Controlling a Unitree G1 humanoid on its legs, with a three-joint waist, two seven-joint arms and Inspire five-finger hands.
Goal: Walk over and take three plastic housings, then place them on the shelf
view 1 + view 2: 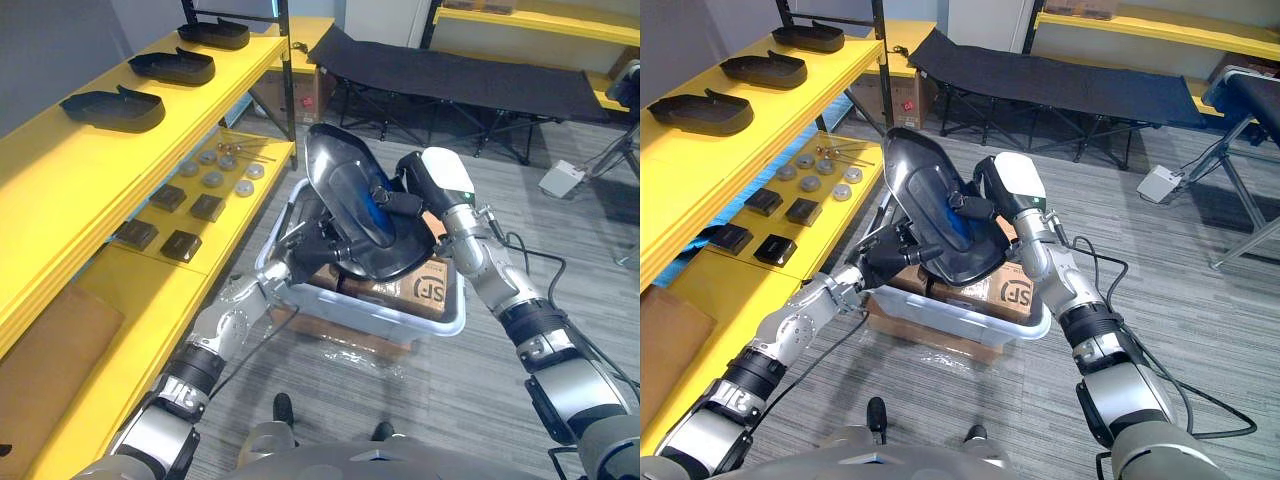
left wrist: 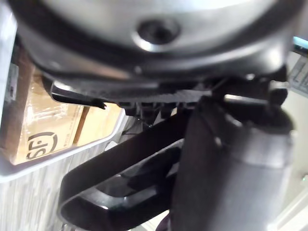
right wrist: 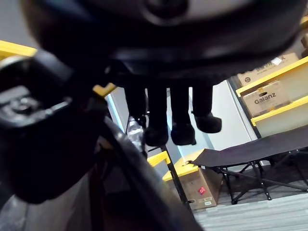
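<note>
The right hand (image 1: pixel 412 187), fingers closed, holds a black plastic housing (image 1: pixel 345 190) tilted above the grey bin (image 1: pixel 440 325), beside the yellow shelf (image 1: pixel 60 150).

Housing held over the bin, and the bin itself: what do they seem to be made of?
The housing looks like moulded black plastic with a glossy finish: highlights run along its curved rim. The bin looks like pale grey plastic, semi-matt, judging by its rolled rim and rounded corners.
</note>
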